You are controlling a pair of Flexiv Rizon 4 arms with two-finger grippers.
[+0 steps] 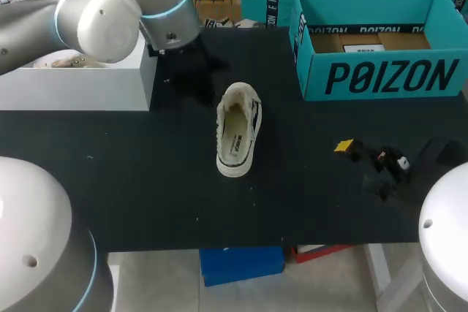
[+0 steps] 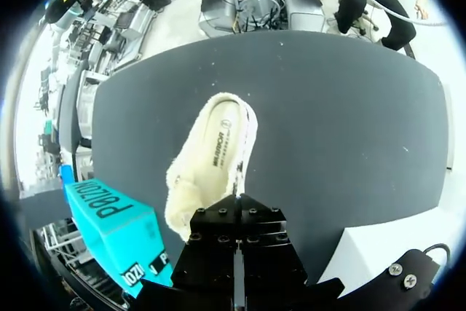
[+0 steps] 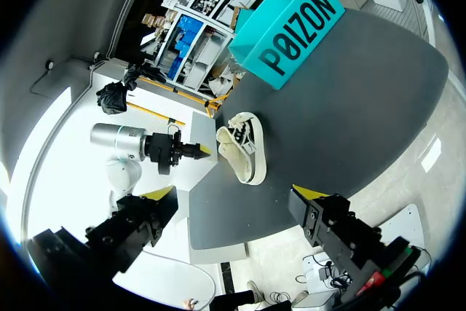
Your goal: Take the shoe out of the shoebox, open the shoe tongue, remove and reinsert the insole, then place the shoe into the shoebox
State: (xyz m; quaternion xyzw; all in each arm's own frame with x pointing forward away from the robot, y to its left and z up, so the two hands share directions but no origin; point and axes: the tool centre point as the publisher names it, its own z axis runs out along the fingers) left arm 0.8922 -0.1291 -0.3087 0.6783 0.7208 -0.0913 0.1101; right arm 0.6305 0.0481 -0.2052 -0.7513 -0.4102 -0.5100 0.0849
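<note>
**Q:** What does the head view show?

**A:** A black table [image 1: 146,180] with a cream shoe [image 1: 238,131] lying on it, opening upward, and its insole [image 1: 234,140] visible inside. The left gripper [image 1: 193,71] hangs near one end of the shoe without touching it. It is only a dark shape here, so I cannot tell how its fingers stand from this view. A white block [image 1: 80,82] sits just beside that gripper, on the side away from the shoe. The right gripper [image 1: 365,166] is well apart from the shoe. The open teal shoebox [image 1: 380,78] stands beyond the right gripper, apart from both it and the shoe.

**Q:** And the left wrist view?

**A:** The left gripper [image 2: 238,205] has its two fingers pressed together along a thin seam, with nothing held. The shoe [image 2: 215,158] lies just ahead of the fingertips, with the insole [image 2: 220,140] facing up. The shoebox [image 2: 113,227] stands off to one side of the gripper and the white block [image 2: 378,253] to the other.

**Q:** And the right wrist view?

**A:** The right gripper [image 3: 231,194] has its fingers [image 3: 156,198] spread wide, with nothing between them. The shoe [image 3: 242,147] lies ahead of it, well apart. The shoebox [image 3: 291,30] stands farther ahead, past the shoe. The left gripper [image 3: 200,151] is just beside the shoe, its yellow tips together.
</note>
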